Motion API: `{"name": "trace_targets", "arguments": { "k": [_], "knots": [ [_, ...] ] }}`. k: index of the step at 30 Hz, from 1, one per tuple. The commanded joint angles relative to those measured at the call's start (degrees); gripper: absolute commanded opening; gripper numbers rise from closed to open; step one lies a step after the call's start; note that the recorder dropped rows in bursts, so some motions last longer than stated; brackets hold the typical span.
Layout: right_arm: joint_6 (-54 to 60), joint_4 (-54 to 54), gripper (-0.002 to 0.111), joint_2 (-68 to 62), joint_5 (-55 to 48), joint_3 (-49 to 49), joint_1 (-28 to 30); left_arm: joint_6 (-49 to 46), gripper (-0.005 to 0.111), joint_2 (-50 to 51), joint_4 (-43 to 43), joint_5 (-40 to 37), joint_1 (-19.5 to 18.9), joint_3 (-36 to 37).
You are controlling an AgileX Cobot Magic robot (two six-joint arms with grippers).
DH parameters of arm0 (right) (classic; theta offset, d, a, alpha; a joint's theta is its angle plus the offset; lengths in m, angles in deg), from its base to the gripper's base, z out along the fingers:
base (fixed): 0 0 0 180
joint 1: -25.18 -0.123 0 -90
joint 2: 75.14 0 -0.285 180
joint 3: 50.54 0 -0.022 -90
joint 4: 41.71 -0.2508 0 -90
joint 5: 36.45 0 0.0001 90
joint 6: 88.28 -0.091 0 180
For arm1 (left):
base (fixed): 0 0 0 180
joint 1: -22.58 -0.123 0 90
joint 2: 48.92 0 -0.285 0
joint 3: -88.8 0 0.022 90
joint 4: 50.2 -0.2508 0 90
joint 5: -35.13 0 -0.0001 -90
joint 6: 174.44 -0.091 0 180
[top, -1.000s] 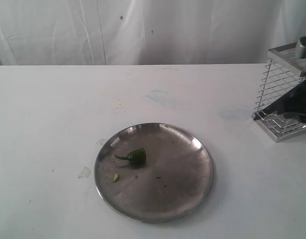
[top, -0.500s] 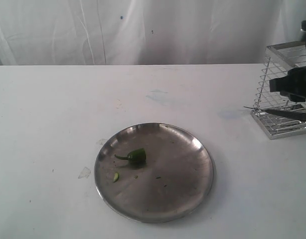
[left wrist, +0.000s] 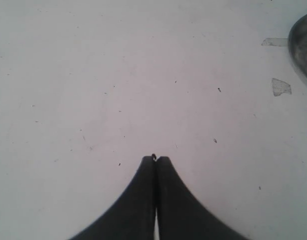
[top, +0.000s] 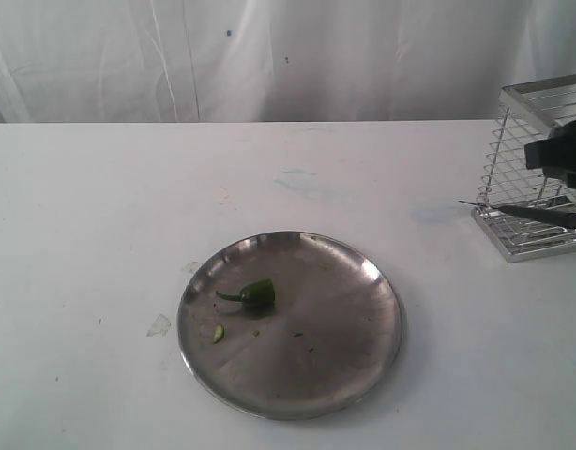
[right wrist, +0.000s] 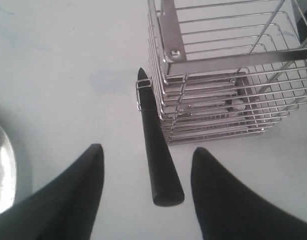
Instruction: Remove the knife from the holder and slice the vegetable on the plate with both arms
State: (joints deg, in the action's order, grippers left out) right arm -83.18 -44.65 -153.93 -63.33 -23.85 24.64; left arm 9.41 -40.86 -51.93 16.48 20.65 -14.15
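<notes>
The steel plate lies at the table's middle front, with the dark green vegetable on its left part. At the far right stands the wire holder. The black knife lies level across the holder's lower side, tip pointing left. In the right wrist view its handle passes through a wire loop on the holder. My right gripper is open, its fingers on either side of the handle's end and apart from it. My left gripper is shut and empty over bare table, with the plate's rim at the frame's edge.
A tiny green slice lies on the plate near the vegetable. Small clear scraps sit on the white table left of the plate. A white curtain backs the table. In the exterior view the right gripper shows dark in front of the holder.
A second ago the right gripper's fingers showed as a broad dark shape in the holder; now the knife lies level, tip poking left. The right gripper has risen before the holder and edged right.
</notes>
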Motion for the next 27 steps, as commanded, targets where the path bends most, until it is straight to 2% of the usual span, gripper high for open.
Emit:
{"name": "trace_targets", "arguments": {
  "k": [1,4,8,11,14,20,24,27],
  "knots": [
    [-1.88,-0.32,0.050,4.56,-7.24,-2.52,0.03,0.13,0.000,-0.27,0.39,-1.14,0.34,0.17],
    [-5.80,1.47,0.046,2.79,-8.52,-5.44,1.22,0.13,0.000,-0.27,0.39,-1.14,0.34,0.17],
    [-8.02,1.21,0.045,-8.64,-22.12,-10.64,3.16,0.13,0.000,-0.27,0.39,-1.14,0.34,0.17],
    [-9.03,1.21,0.045,-13.42,-24.88,-12.86,3.75,0.13,0.000,-0.27,0.39,-1.14,0.34,0.17],
    [-10.11,0.59,0.045,-13.71,-25.89,-14.32,6.74,0.13,0.000,-0.27,0.39,-1.14,0.34,0.17],
    [-7.98,-16.10,0.041,-14.13,-27.35,-16.38,15.88,0.13,0.000,-0.27,0.39,-1.14,0.34,0.17],
    [0.28,-30.75,0.038,-16.08,-32.48,-16.62,22.82,0.13,0.000,-0.27,0.39,-1.14,0.34,0.17],
    [9.34,-40.00,0.038,-18.44,-36.66,-15.59,24.67,0.13,0.000,-0.27,0.39,-1.14,0.34,0.17]
  ]
}}
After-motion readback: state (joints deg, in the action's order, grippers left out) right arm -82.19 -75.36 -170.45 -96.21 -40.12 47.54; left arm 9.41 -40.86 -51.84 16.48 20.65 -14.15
